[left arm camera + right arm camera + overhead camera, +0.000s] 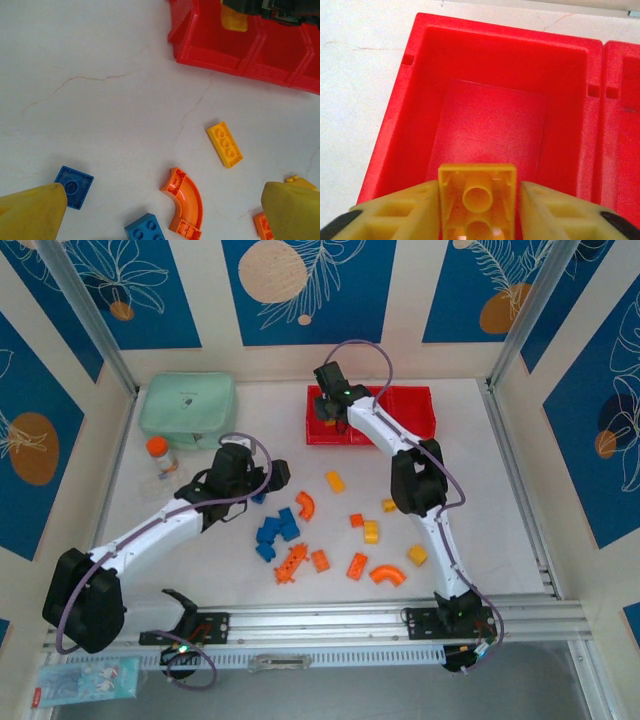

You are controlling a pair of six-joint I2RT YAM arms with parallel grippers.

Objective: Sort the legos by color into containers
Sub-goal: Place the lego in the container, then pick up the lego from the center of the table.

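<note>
Right gripper (479, 202) is holding a yellow brick (477, 192) over the end compartment of the red bins (420, 75), jaws narrow around it.
Sorting is barely starting: that compartment is lying bare beneath the brick, while yellow, orange and blue legos (320, 560) are waiting scattered on the table (480, 490); left gripper (164, 197) is hovering wide and empty above them.

Left arm (150, 530) bent with fingers (30, 210) spread wide; right arm (375, 425) outstretched, fingers (395, 210) narrowly parted.
</note>
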